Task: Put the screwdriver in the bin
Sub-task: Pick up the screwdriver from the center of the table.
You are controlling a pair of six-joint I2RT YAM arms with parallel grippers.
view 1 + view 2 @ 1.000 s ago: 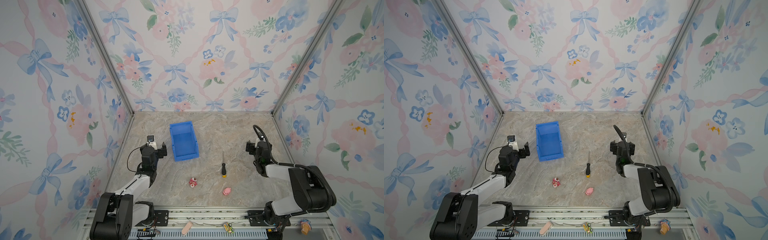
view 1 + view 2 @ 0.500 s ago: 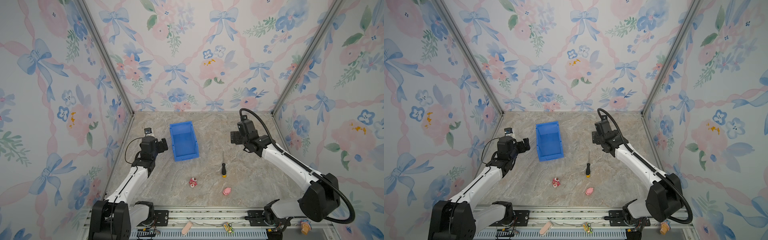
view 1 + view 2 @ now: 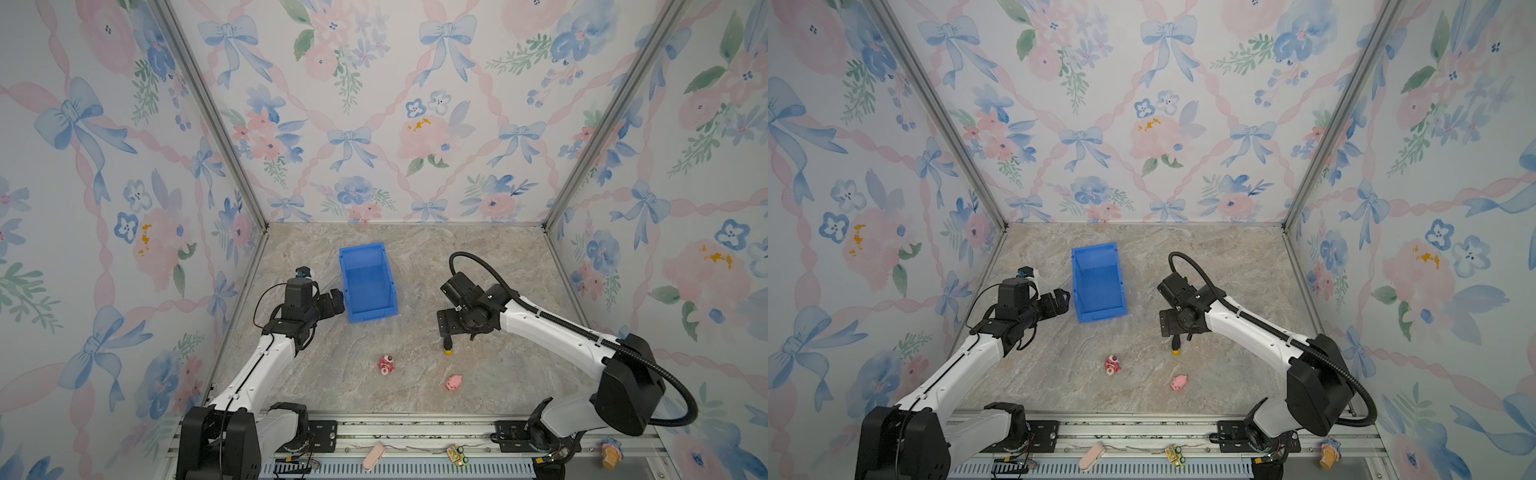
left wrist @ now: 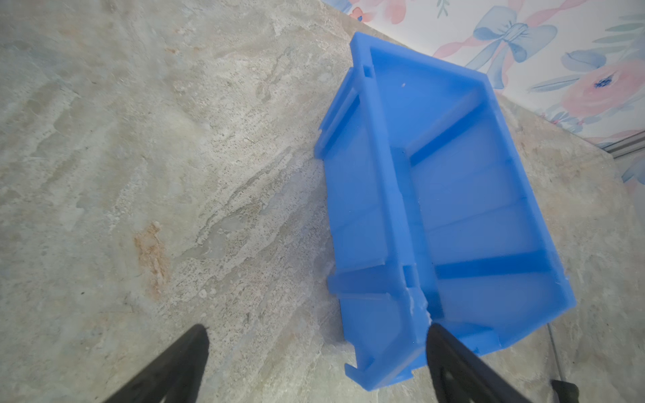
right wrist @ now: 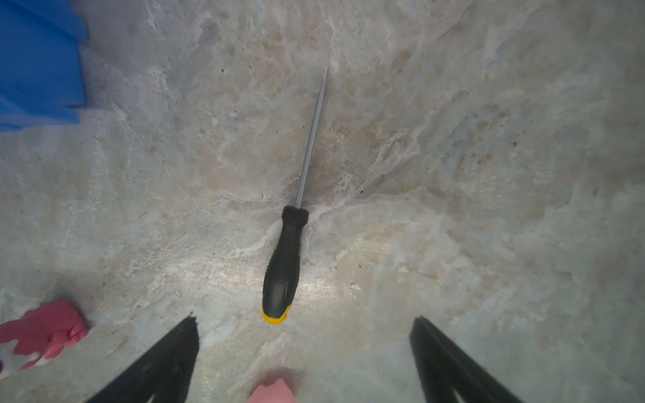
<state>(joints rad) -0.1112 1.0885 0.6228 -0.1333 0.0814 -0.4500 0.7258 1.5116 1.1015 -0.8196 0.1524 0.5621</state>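
Spread as wide as it goes, my right claw hangs over the screwdriver and pinches nothing. The screwdriver lies flat on the worktop. Its yellow cap sits nearest the gap between my prongs and its thin shaft points away from me. Nothing touches it in my wrist view, and in both top views my claw hides all but the yellow end.

So I judge the task barely begun. The reach looks about done, but the grip, the lift, the carry and the drop are all left to do.

The bin stands upright and empty, toward my left arm and nearer the back wall. Its low front faces my base.

A small red-and-white toy and a pink toy lie closer to my base, clear of the line from the screwdriver to the bin, as far as I can judge.

My left claw is spread too and holds nothing. It waits just beside the bin's near corner, with one prong at the rim. I cannot tell whether that prong touches.
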